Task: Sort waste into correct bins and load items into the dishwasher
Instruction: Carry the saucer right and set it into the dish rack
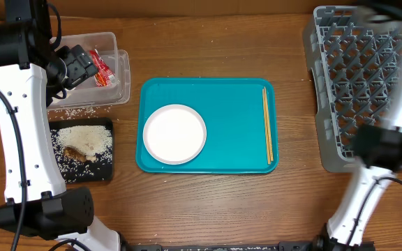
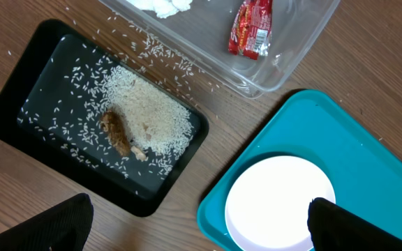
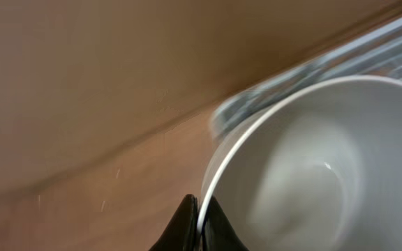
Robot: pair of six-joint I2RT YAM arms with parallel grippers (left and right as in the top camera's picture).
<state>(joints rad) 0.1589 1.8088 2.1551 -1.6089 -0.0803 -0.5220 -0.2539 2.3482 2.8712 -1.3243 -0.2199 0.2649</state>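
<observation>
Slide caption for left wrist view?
Left tool open; rice and brown food in black tray, red wrapper in clear tub, white plate on teal tray.

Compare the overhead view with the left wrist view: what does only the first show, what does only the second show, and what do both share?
Only overhead: the wooden chopsticks lying along the right side of the teal tray, and the grey dish rack.
Only left wrist: white tissues in the clear tub, not seen from above, and the left gripper open and empty.
Both: the black tray holding rice and the brown food piece, the red wrapper in the tub, and the white plate on the teal tray.
</observation>
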